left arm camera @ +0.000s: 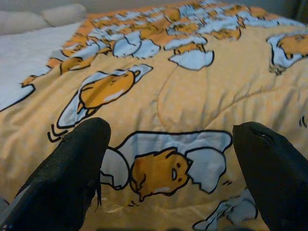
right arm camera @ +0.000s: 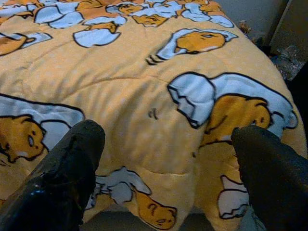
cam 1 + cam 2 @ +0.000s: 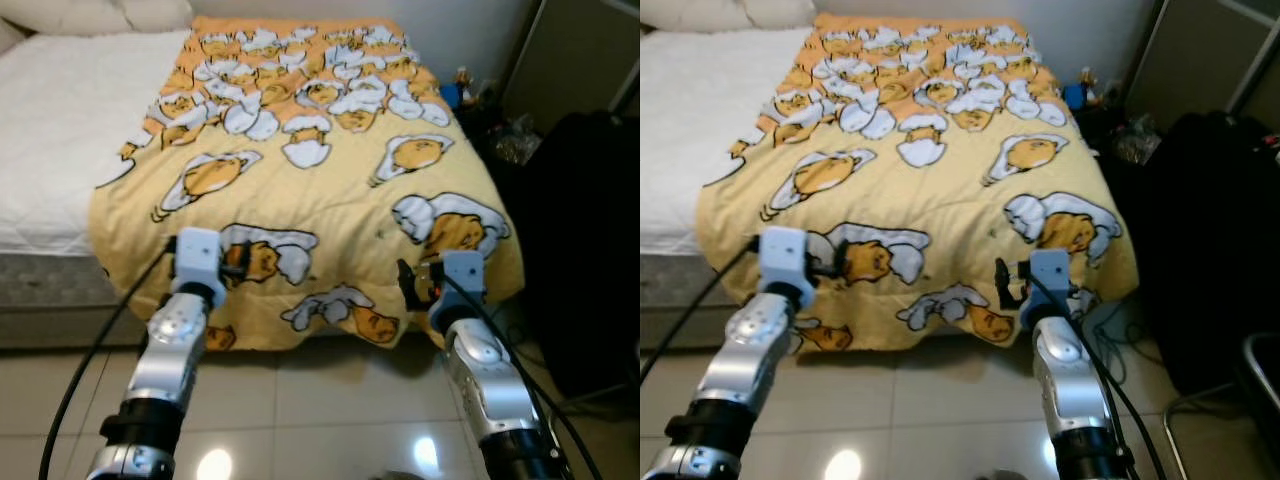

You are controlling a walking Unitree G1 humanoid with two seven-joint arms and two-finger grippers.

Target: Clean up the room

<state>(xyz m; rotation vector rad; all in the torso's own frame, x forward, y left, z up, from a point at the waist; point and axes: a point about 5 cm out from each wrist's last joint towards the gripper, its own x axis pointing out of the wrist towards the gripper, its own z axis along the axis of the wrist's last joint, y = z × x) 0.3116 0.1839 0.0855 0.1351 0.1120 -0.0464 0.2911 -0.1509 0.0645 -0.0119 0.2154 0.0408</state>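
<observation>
Left eye view: both tools spread, blanket (image 3: 330, 190) foot edge overhanging, underside hidden.

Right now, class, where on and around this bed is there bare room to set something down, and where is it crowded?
Free: the white bedsheet left of the yellow cartoon-print quilt, and the glossy beige floor tiles between the arms. Crowded: the dark clutter beside the bed's right edge.
</observation>
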